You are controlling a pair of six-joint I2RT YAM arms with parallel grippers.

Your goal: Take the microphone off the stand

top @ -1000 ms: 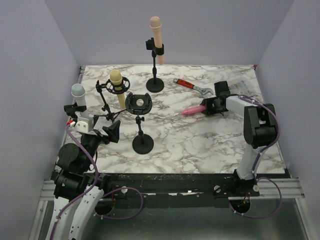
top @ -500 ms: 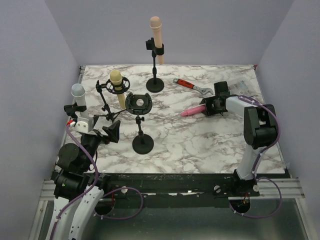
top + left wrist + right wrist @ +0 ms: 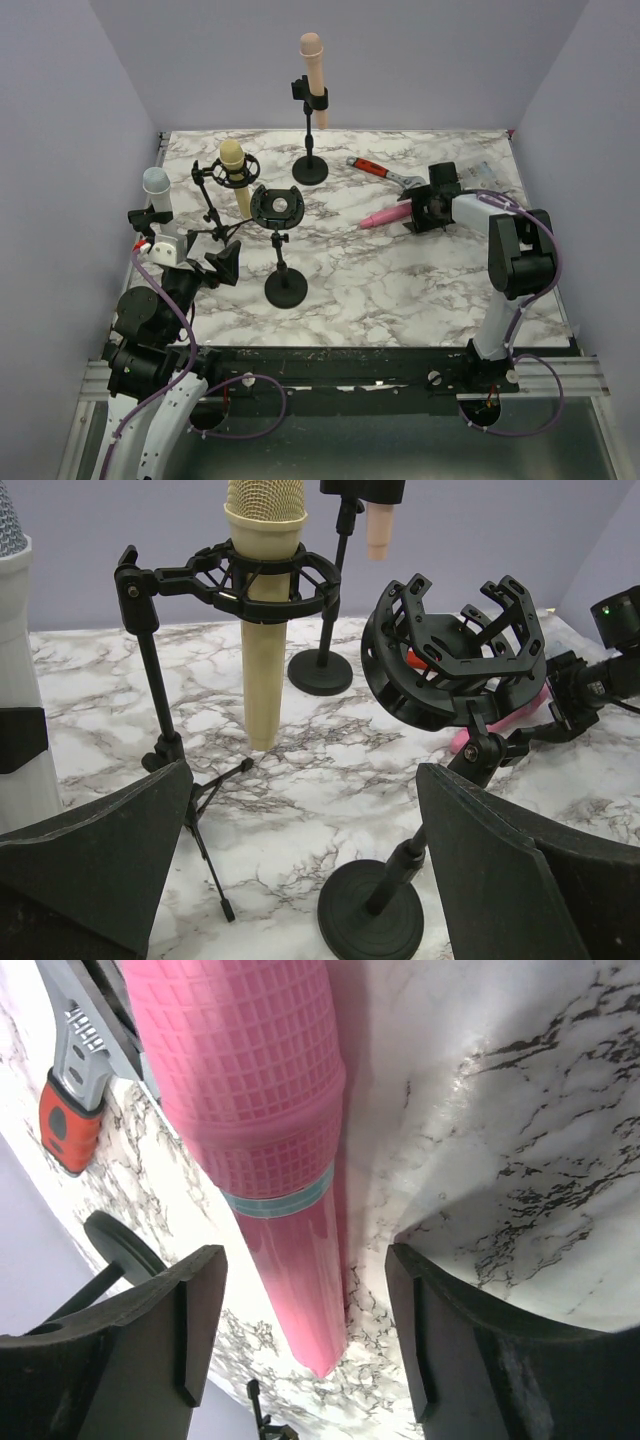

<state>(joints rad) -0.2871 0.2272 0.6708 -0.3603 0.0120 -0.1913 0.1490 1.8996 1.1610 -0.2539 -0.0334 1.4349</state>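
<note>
My left gripper is held high at the near left corner of the marble table. Its fingers stand wide apart and there is nothing between them. Just in front of it is the empty stand: a black ring mount, tilted, on a short pole with a round base. A little further to the left, a cream microphone hangs upright in a second ring mount on a thin tripod. At the left edge, a white microphone sits upright in a clip.

On the right side, at the middle depth of the table, my right gripper is low at the surface and points to the left. The pink microphone lies flat on the marble between my two fingers. They are partly open. A strip of bare marble shows between one finger and the pink body; on the other side I cannot tell if they touch. The thin end of it points toward the empty stand and is well apart from it. Just behind lies a wrench with a red handle. Farthest, a peach microphone is upright in a tall stand near the back wall
</note>
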